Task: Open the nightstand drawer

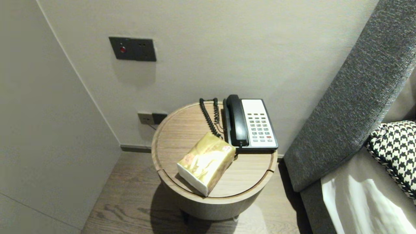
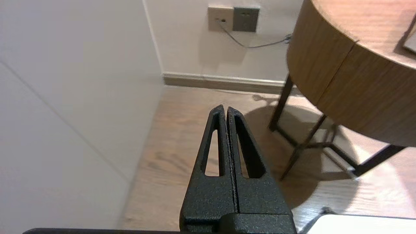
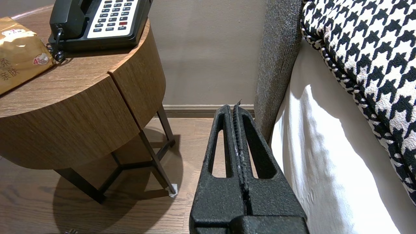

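Diagonally, tissue pack [image 1: 206, 162] toward telephone [image 1: 250, 123]

1 phone [image 1: 252, 125], 1 tissue pk [image 1: 206, 162], 1 tbl [image 1: 182, 130].

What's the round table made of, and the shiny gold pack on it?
The round brown table looks like wood or wood veneer, matte: grain lines run across its top and side. The gold rectangular tissue pack seems thin glossy plastic film: it shines and crinkles.
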